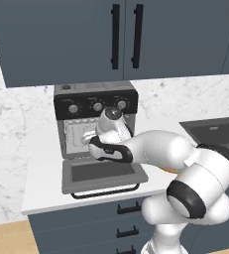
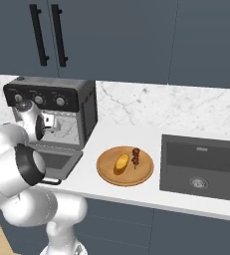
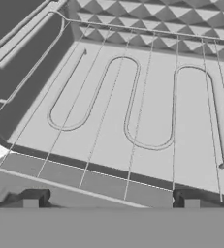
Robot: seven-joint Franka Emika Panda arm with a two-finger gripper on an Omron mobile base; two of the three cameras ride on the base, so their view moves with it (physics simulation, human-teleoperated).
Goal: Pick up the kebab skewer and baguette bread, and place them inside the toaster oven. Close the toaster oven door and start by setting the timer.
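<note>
Progress looks slight: bread (image 2: 121,162) and skewer (image 2: 135,156) lie untouched on the plate (image 2: 106,172) at the oven's (image 2: 81,107) four o'clock, while the gripper (image 3: 111,197), wide and seemingly empty, faces the rack (image 3: 133,97) over the lowered door (image 1: 103,173).

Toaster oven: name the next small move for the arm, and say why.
Probably pull the tool back out of the toaster oven and swing toward the wooden plate. The door is down, the tool is open and empty over the bare rack, and the bread and skewer lie on the plate.
</note>
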